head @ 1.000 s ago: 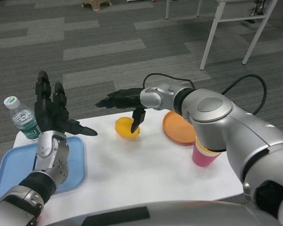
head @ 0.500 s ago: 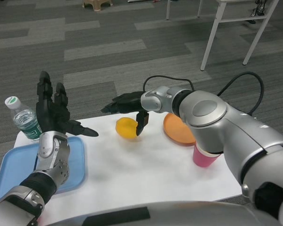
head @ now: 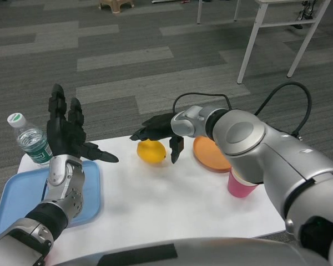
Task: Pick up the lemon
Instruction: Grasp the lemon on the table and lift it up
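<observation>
The yellow lemon (head: 150,152) lies on the white table (head: 172,205) near its far edge, left of centre. My right hand (head: 160,131) hovers just over and behind it. Its fingers (head: 147,131) spread above the lemon's top, and the thumb points down close beside the lemon's right side. I cannot see a firm grip on the fruit. My left hand (head: 68,132) is raised over the table's left side with fingers spread, holding nothing, well left of the lemon.
An orange plate (head: 211,154) lies right of the lemon, with a pink cup (head: 241,184) in front of it. A blue tray (head: 19,195) sits at the left edge under my left forearm, and a water bottle (head: 32,145) stands behind it.
My right hand has shifted right and drawn in over the lemon, and its thumb has gone from the lemon's front to its right side. The lemon and left hand have barely moved.
</observation>
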Robot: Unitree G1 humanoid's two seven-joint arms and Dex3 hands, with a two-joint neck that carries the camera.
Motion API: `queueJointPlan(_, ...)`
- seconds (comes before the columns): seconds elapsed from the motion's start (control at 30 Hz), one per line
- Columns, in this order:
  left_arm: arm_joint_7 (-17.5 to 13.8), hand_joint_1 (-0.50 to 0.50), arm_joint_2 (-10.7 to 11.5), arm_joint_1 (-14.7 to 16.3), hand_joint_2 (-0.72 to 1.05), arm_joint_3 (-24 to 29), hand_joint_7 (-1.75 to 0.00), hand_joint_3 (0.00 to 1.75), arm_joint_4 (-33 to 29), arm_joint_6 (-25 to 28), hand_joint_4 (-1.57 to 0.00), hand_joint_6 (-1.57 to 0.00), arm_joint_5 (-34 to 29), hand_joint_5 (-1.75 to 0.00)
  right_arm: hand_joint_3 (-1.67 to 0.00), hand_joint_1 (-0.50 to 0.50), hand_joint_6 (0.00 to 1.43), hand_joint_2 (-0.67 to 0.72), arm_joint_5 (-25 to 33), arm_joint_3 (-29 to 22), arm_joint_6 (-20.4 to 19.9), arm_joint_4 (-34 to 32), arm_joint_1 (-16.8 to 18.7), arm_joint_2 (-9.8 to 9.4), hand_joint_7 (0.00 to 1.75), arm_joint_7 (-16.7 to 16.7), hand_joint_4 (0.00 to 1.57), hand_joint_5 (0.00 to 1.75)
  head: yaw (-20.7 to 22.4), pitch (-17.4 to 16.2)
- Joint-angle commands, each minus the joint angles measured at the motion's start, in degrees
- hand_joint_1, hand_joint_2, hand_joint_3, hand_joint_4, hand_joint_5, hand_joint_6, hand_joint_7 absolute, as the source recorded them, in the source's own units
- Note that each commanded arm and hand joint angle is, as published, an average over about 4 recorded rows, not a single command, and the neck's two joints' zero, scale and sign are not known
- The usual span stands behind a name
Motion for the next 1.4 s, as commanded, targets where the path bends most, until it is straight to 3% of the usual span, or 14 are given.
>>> queueJointPlan(0.03,-0.1,-0.5,0.3,-1.0,-0.64,-0.2,0.0,0.09,0.2,0.1,0.0,0.0,0.0,0.0,-0.32,-0.27,0.0,-0.51,-0.1,1.0,0.3,0.5,0.8,0.11,0.0,-0.4,0.0,0.0,0.0,0.1)
queueJointPlan(0.13,-0.1,-0.5,0.3,-1.0,-0.64,-0.4,0.0,0.09,0.1,0.1,0.0,0.0,0.0,0.0,-0.3,-0.4,0.0,-0.54,-0.2,1.5,0.3,0.1,1.6,0.11,0.0,-0.3,0.0,0.0,0.0,0.0)
queueJointPlan(0.23,-0.1,-0.5,0.3,-1.0,-0.64,-0.5,-0.02,0.09,-0.1,0.1,0.0,0.0,0.0,0.0,-0.32,-0.46,0.0,-0.54,-0.1,1.4,0.3,-0.1,2.8,0.09,0.0,-0.1,0.0,0.0,-0.3,-0.7)
queueJointPlan(0.93,-0.1,-0.5,0.7,-1.0,-0.64,-2.0,0.0,0.09,-0.1,0.1,0.0,0.0,-0.3,0.0,-0.32,-0.46,0.0,-0.54,-0.1,1.4,0.3,-0.1,5.8,0.11,0.0,0.2,0.0,0.0,-1.4,-2.0)
queueJointPlan(1.2,-0.1,-0.5,0.8,-1.0,-0.64,-2.2,-0.05,0.09,-0.1,0.3,0.0,0.0,-0.4,0.0,-0.46,-0.46,0.0,-0.54,-0.1,1.4,0.3,0.6,6.0,-0.35,0.0,0.2,0.0,0.17,-1.4,-2.1)
queueJointPlan(1.4,-0.1,-0.5,0.9,-1.0,-0.64,-2.2,0.0,0.09,-0.1,0.4,0.0,0.0,-0.4,0.0,-0.54,-0.46,0.0,-0.54,0.0,1.0,0.3,2.5,6.2,-0.86,0.0,0.2,0.0,0.29,-1.5,-2.2)
